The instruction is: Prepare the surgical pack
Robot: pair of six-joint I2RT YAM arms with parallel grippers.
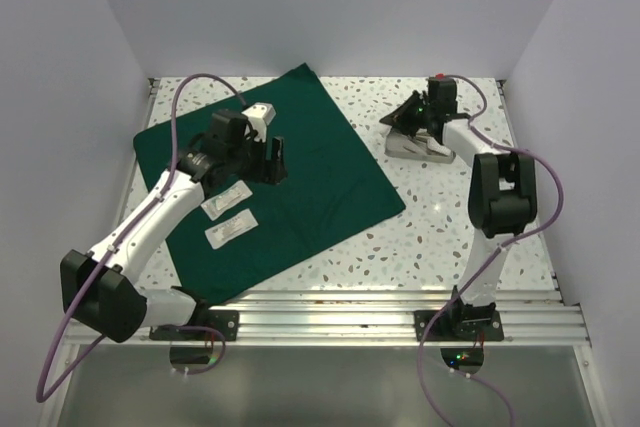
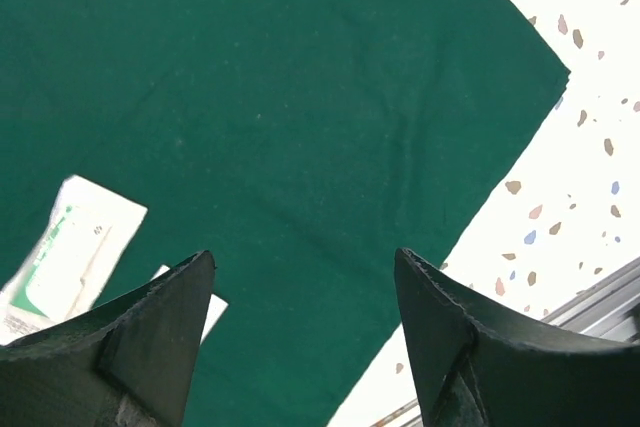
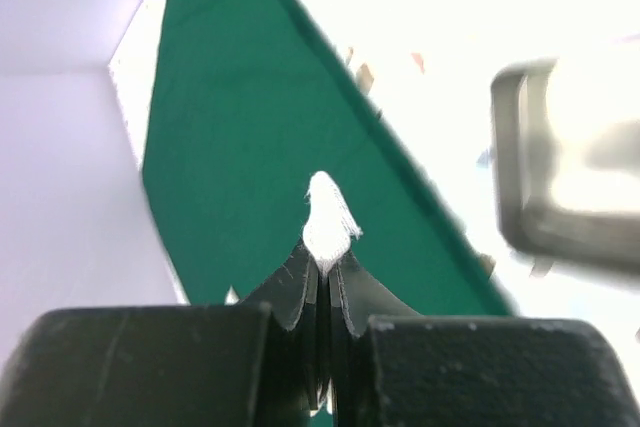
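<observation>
The dark green drape (image 1: 290, 172) lies flat on the left half of the table. Two white packets (image 1: 229, 215) lie on its near left part; both packets show in the left wrist view. My left gripper (image 1: 273, 160) hovers open and empty above the drape (image 2: 300, 127). My right gripper (image 1: 408, 115) is shut on a white gauze pad (image 3: 328, 219), held above the table near the steel tray (image 1: 420, 145). The tray (image 3: 560, 167) shows blurred at the right of the right wrist view, the drape (image 3: 260, 147) beyond it. No scissor-like instruments are visible.
White walls close in the speckled table (image 1: 450, 217) on three sides. A metal rail (image 1: 380, 312) runs along the near edge, where both arm bases stand. Cables loop beside each arm.
</observation>
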